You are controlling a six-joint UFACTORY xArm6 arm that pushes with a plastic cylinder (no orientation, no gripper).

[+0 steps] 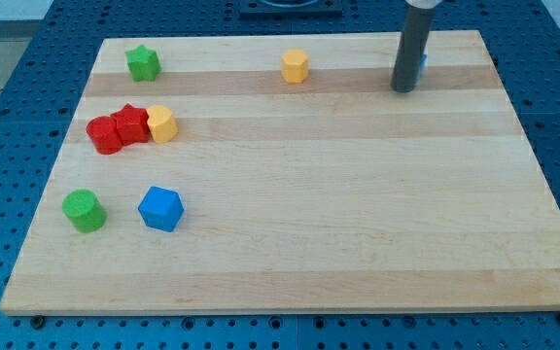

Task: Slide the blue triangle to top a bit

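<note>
The blue triangle (423, 64) is almost wholly hidden behind my rod; only a thin blue sliver shows at the rod's right edge, near the view's top right. My tip (403, 89) rests on the wooden board (309, 214), just below and left of that sliver, touching or nearly touching the block.
A green star (143, 63) sits at the top left and a yellow hexagon (296, 66) at the top middle. A red cylinder (104, 135), red star (131, 124) and yellow block (162, 124) cluster at the left. A green cylinder (84, 210) and blue cube (160, 208) lie at the lower left.
</note>
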